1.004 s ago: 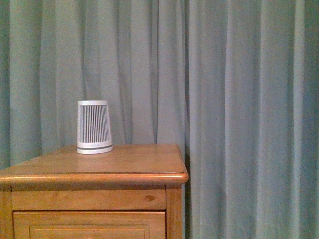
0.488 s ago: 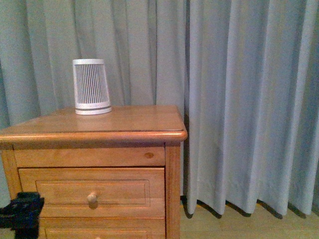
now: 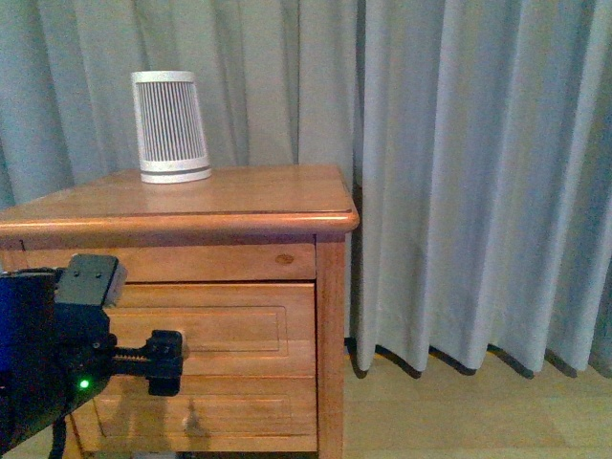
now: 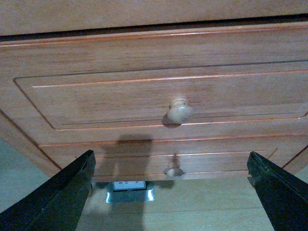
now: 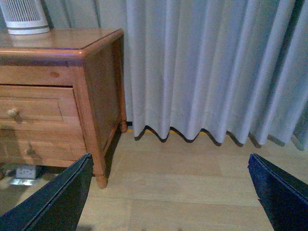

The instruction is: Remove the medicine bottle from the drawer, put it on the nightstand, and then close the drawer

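Left gripper point(image 3: 164, 361) is spread wide in front of the drawer point(image 4: 144, 91). The knob point(image 4: 179, 111) is lined up between the jaws, not touched yet. Right gripper point(image 5: 169, 159) is open too, off by the curtain point(image 5: 202, 72), holding nothing. Bottle isn't visible; I'd guess it's inside the shut drawer. My worry: that knob is small and round, so a shallow or off-centre pinch slips off on the pull. Yank hard and the bottle may topple inside.

One nightstand point(image 3: 191, 201), two drawers point(image 4: 120, 96) point(image 4: 216, 156), two knobs point(image 4: 179, 111) point(image 4: 173, 169), one slatted cone point(image 3: 170, 126).
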Tool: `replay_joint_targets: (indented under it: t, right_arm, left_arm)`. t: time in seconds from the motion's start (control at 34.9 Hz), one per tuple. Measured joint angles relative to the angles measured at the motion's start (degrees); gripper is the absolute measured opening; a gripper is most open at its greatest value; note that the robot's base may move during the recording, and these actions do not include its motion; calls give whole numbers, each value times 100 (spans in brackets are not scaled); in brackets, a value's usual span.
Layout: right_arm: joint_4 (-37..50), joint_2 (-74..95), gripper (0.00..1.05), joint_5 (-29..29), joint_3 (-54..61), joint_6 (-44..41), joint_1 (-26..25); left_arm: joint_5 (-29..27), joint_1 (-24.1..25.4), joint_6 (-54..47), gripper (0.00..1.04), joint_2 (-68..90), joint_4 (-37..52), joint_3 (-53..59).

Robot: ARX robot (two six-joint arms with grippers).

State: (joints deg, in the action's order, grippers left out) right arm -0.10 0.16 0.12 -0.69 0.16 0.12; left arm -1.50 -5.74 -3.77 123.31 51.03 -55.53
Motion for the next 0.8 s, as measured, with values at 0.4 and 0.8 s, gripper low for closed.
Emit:
replay_joint_targets:
  t: [0.4, 0.8]
  right_arm:
    - [0, 0, 98, 0, 0, 0, 0]
    - [0, 0, 98, 0, 0, 0, 0]
  left_arm:
    - [186, -68, 229, 98, 839, 120, -907]
    - [297, -116, 577, 98, 1475, -50, -1762]
